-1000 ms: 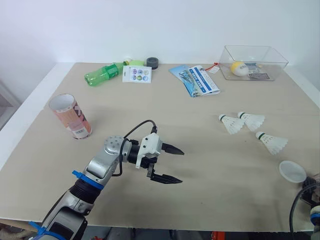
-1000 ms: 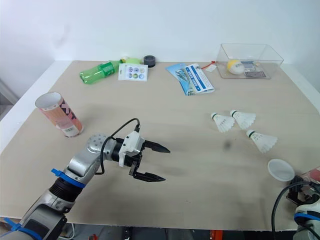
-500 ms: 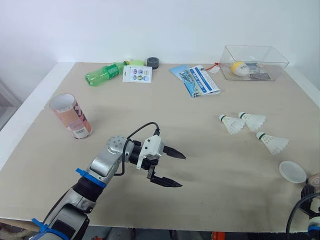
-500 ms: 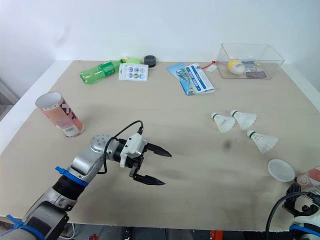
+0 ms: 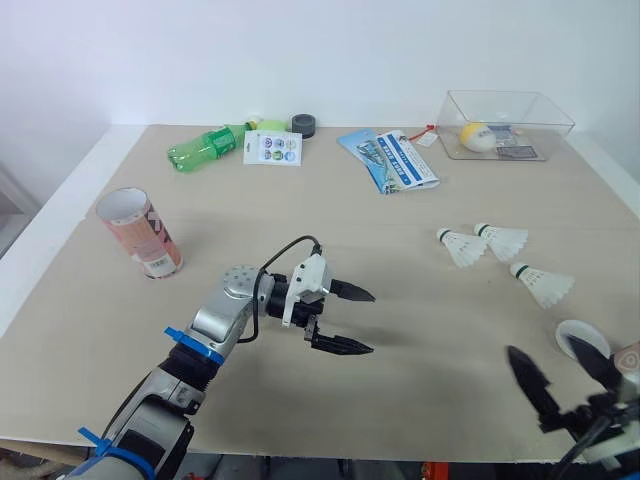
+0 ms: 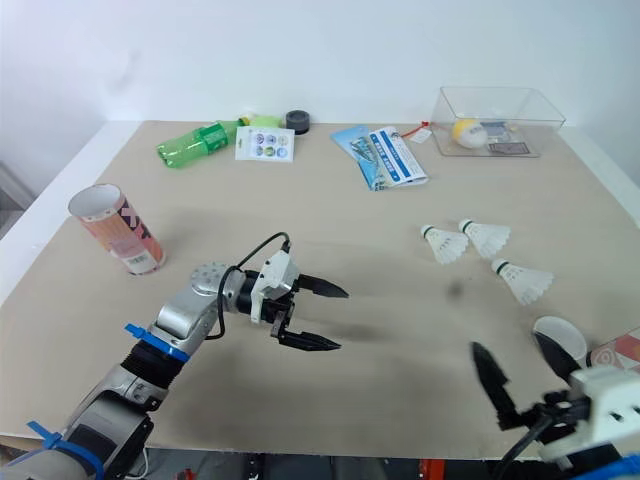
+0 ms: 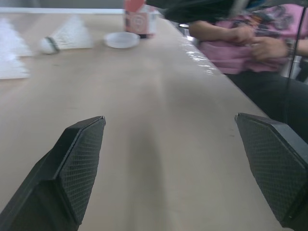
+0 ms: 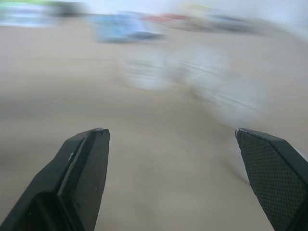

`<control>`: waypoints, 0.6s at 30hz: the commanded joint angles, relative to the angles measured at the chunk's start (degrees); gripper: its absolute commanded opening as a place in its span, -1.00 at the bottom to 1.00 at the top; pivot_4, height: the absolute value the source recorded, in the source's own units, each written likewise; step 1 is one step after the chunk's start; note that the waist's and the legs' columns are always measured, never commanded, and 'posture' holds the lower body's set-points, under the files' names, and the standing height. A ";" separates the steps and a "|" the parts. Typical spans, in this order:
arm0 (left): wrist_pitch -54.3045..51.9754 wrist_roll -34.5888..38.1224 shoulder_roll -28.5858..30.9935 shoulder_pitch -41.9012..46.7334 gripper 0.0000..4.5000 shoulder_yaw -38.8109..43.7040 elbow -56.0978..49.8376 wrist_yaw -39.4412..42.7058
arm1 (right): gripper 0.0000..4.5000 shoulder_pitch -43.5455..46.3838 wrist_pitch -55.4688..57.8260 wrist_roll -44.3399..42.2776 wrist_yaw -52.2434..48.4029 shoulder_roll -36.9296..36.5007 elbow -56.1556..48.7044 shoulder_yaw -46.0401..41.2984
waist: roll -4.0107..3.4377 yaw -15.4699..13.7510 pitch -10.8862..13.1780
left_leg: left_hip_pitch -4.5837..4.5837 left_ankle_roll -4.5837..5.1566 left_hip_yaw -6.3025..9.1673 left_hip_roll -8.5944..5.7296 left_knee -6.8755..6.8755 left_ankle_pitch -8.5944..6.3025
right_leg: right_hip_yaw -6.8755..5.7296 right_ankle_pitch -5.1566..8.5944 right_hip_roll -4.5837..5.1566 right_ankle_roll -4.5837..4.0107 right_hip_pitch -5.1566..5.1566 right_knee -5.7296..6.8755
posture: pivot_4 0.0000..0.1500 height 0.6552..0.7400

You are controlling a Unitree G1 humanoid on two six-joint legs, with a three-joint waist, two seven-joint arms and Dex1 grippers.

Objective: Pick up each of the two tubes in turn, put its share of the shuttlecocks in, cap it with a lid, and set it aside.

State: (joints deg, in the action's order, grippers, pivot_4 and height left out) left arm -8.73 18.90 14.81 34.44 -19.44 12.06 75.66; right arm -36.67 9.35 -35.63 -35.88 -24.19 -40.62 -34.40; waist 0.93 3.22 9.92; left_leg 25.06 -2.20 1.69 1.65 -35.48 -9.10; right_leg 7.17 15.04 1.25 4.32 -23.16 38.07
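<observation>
Left hand (image 5: 362,322): fingers spread wide, empty, hovering low over the bare middle of the tabletop (image 5: 420,330), pointing toward the robot's right. Likely parked there, clear of the working side.

Right hand (image 6: 508,350): fingers apart, nothing between them, at the near right edge, aimed toward the shuttlecocks. My read is that it is lining up for a first pick.

Just beside the right hand: a white lid (image 7: 121,39), and next to it at the tabletop's edge what looks like the second tube (image 7: 139,19), red and white.

Further out: three shuttlecocks (image 5: 462,246) (image 5: 505,238) (image 5: 545,285) lie on their sides in a loose group, none in a tube yet.

Far left: the first tube (image 5: 140,232) stands leaning, mouth open, uncapped. Its contents cannot be made out. It is well apart from the shuttlecocks.

Back edge: clear box (image 5: 452,120) holding a yellow ball (image 5: 477,137) and a dark card; leaflets (image 5: 395,160); sticker sheet (image 5: 273,148); green bottle (image 5: 205,148) on its side; tape roll (image 5: 304,123).

A person's pink sleeve (image 7: 240,41) sits beyond the tabletop's right edge.
</observation>
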 commanded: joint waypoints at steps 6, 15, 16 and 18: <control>-0.89 -0.79 2.13 -6.72 1.00 5.52 -10.29 -11.34 | 0.98 31.50 2.71 -0.72 -19.18 -14.36 16.51 19.90 | 0.22 -0.24 0.15 | 0.00 0.06 0.07 0.03 0.02 0.04 | -0.06 -0.03 -0.07 0.02 0.04 0.00 | 1.00 1.00; -7.68 -3.58 2.65 -22.46 1.00 13.66 -29.40 -34.59 | 0.98 59.72 0.75 4.52 -35.27 -9.80 41.35 36.18 | 0.45 -0.95 0.30 | 0.14 0.00 0.39 -0.03 0.08 0.00 | -0.14 -0.12 -0.15 0.32 0.12 -0.01 | 1.00 1.00; -8.83 -3.60 2.21 -24.26 1.00 14.52 -31.62 -37.18 | 0.98 60.83 0.36 4.89 -35.89 -9.26 42.54 36.66 | 0.46 -0.91 0.31 | 0.14 -0.06 0.35 -0.04 0.06 -0.03 | -0.13 -0.14 -0.10 0.30 0.13 -0.02 | 1.00 1.00; -10.41 -4.13 1.00 -28.08 1.00 16.72 -35.61 -42.49 | 0.98 62.64 0.41 5.02 -36.59 -7.94 44.37 37.13 | 0.50 -0.79 0.32 | 0.14 -0.09 0.29 -0.07 0.05 -0.05 | -0.12 -0.18 -0.02 0.24 0.13 -0.03 | 1.00 1.00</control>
State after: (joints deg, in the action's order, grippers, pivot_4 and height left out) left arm -18.10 15.14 16.39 7.79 -5.33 -18.51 37.74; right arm 24.44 10.64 -30.44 -71.25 -32.62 3.47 2.65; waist 1.43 2.43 10.24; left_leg 25.19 -2.29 1.99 1.56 -35.43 -9.15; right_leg 7.04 14.86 1.23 4.56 -23.02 38.05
